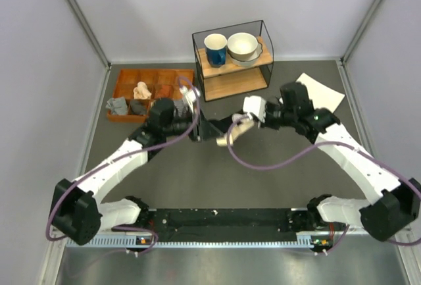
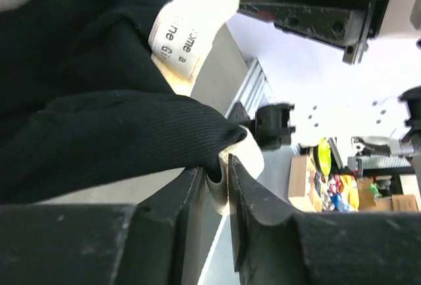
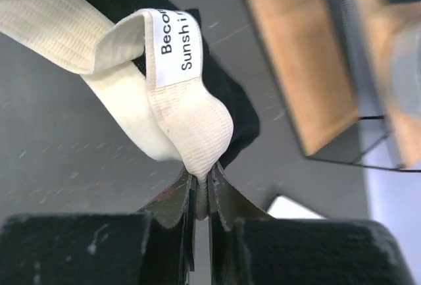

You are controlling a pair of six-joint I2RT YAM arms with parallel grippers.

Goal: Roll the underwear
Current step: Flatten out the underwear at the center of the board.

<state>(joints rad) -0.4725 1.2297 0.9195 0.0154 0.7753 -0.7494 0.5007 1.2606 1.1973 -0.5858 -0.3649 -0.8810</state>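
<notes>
The underwear [image 1: 205,129] hangs bunched between the two arms above the middle of the desk [image 1: 263,186], just in front of the wire-frame shelf [image 1: 263,68]. From overhead I cannot tell whether its lowest fold touches the surface. The right hand [image 3: 202,189] is clamped on a narrow doubled fold of the cream waistband [image 3: 191,127], with only the very edge of the elastic between its tips. This looks like the weakest hold: if the arms draw apart, the band could stretch and snap free. The left hand [image 2: 223,173] is closed on a thicker wad of black ribbed fabric with a sliver of cream hem. That grip seems firmer, though it gathers several layers that might slide over one another. Because the garment is crumpled rather than spread, laying it down like this would probably give a lumpy, lopsided roll that springs open. The right arm's purple cable [image 1: 263,163] loops over the cloth and might catch it. A swing towards the shelf could also snag fabric on the wire frame.
</notes>
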